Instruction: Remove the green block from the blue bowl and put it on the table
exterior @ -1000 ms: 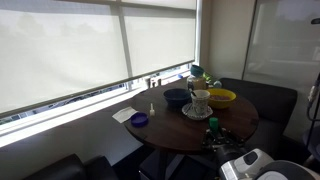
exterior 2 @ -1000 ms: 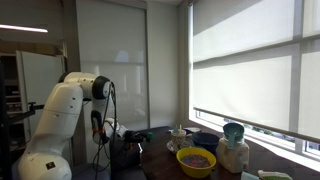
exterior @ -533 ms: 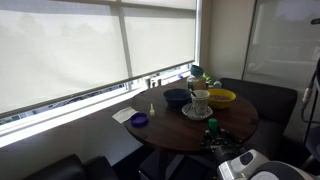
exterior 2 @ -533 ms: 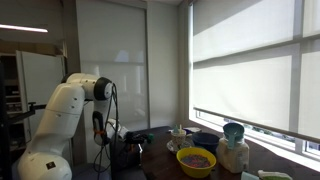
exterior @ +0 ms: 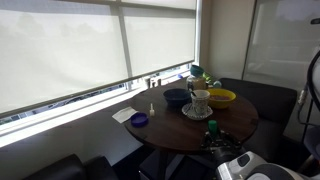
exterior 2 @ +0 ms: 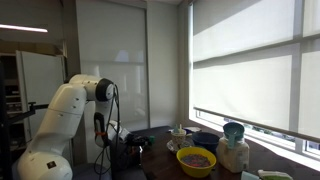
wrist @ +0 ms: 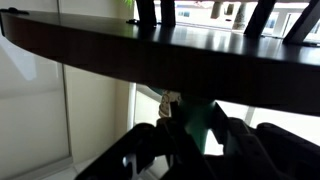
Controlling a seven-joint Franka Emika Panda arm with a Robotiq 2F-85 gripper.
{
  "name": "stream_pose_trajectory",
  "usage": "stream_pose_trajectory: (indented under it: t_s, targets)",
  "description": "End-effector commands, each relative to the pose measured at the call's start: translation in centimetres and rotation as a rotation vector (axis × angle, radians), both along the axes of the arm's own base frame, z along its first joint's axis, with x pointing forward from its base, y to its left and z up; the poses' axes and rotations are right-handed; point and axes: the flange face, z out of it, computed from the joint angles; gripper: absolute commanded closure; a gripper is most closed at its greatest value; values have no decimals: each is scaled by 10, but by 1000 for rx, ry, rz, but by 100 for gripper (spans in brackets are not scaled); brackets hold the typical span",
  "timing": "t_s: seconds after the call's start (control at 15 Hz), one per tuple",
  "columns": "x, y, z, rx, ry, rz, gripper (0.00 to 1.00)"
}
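The blue bowl (exterior: 176, 97) stands on the far side of the round brown table (exterior: 170, 130); it also shows in an exterior view (exterior 2: 205, 140). I cannot see inside it, but the green block shows between my gripper's jaws. The green block is near the table's front edge. My gripper (exterior 2: 133, 145) hangs low beside the table edge, away from the bowl. In the wrist view the dark jaws (wrist: 192, 135) sit below the table rim (wrist: 120, 50), spread apart, with a blurred greenish shape between them.
A yellow bowl (exterior: 222, 97) (exterior 2: 196, 160), a cup on a plate (exterior: 200, 103), a small blue-purple dish (exterior: 139, 120) and a teal-lidded jar (exterior 2: 233, 148) stand on the table. Dark seats ring the table. Windows with blinds run behind it.
The arm has shifted slightly toward the table. A dark shape at the right edge of an exterior view has grown. The things on the table have not moved.
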Motion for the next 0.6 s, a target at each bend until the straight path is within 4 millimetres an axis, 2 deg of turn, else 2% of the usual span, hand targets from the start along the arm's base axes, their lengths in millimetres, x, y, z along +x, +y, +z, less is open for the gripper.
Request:
stream_pose_trajectory:
  t_s: [0.0,0.13,0.2,0.33,0.53]
  targets:
    - [4,6,-9,-13,-16,7,92]
    - [5,6,-12,-17,-11,6,91]
    - [6,6,-12,-18,-8,5,42]
    - [6,7,-14,-18,-5,3,35]
    - [7,8,-15,-16,-2,0,14]
